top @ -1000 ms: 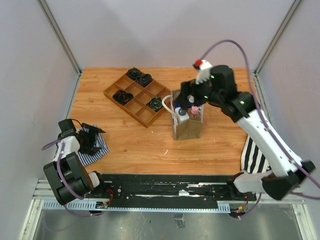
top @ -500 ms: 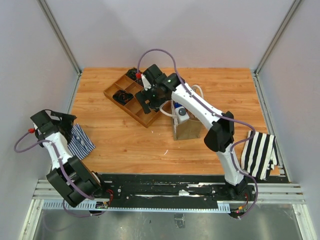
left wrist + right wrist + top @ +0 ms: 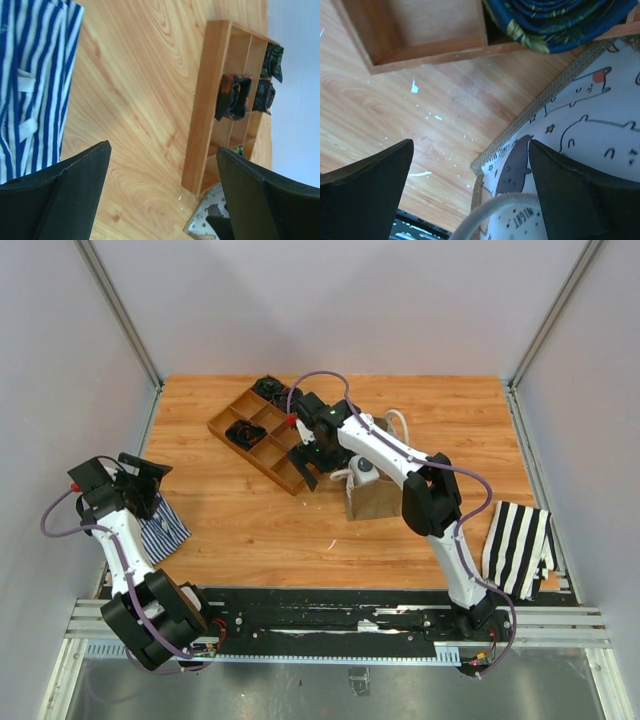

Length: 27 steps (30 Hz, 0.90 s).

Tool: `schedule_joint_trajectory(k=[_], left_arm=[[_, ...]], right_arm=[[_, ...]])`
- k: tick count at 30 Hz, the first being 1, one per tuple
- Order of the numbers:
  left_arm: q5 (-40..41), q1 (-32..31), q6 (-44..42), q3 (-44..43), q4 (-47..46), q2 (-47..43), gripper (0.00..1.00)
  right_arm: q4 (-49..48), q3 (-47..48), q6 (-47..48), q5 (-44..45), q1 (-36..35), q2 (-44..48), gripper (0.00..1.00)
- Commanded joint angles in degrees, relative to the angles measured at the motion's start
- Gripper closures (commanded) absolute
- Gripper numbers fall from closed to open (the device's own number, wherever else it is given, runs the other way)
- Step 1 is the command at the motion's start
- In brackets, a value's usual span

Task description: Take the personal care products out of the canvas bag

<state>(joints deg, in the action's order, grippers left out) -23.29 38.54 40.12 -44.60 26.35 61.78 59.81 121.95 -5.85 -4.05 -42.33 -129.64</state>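
Right claw low beside the bag, no bottle out on the worktop yet

My right claw [image 3: 308,467] hangs spread and empty between the compartmented wooden tray [image 3: 262,443] and the tan canvas bag with white rope handles [image 3: 378,500]. I judge it is lining up for the bag's mouth, where a grey-capped white bottle [image 3: 365,469] shows. My left claw [image 3: 140,473], also spread and empty, waits well apart above the blue-striped cloth [image 3: 162,530].
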Motion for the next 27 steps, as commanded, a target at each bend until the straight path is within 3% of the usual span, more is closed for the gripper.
schedule_joint_trajectory(k=[1,6,10,12,14,20,24,27], left_arm=[[-3.98,-2.37,0.06,1.86,-0.19,-2.43,0.08],[-1.91,-7.29,1.45,3.98,-0.19,-5.52,0.08],[-1.79,-9.12,2.0,4.31,-0.21,-6.87,0.08],[-1.82,-9.63,1.88,4.08,-0.08,-6.89,0.08],[-1.16,-10.11,1.71,4.28,-0.13,-6.85,0.08],[-1.39,-10.96,2.03,6.37,-1.67,-6.03,0.09],[-1.85,-12.05,1.16,6.43,-2.77,-6.03,0.1],[-0.24,-18.77,0.53,4.3,-5.89,-3.78,0.12]], right_arm=[[-0.13,0.38,1.38,0.16,3.48,-4.66,0.02],[2.48,12.17,1.71,3.58,4.54,-13.77,0.01],[6.64,26.35,1.62,11.62,4.99,-22.42,0.02],[6.2,28.89,1.36,14.42,5.78,-24.43,0.01],[3.1,26.18,0.79,16.16,6.51,-23.86,0.02],[-3.66,21.19,3.41,10.58,3.66,-20.55,0.01],[-9.7,9.15,3.05,12.55,0.39,-10.08,0.01],[-11.8,1.22,0.98,12.01,-0.31,-1.84,0.02]])
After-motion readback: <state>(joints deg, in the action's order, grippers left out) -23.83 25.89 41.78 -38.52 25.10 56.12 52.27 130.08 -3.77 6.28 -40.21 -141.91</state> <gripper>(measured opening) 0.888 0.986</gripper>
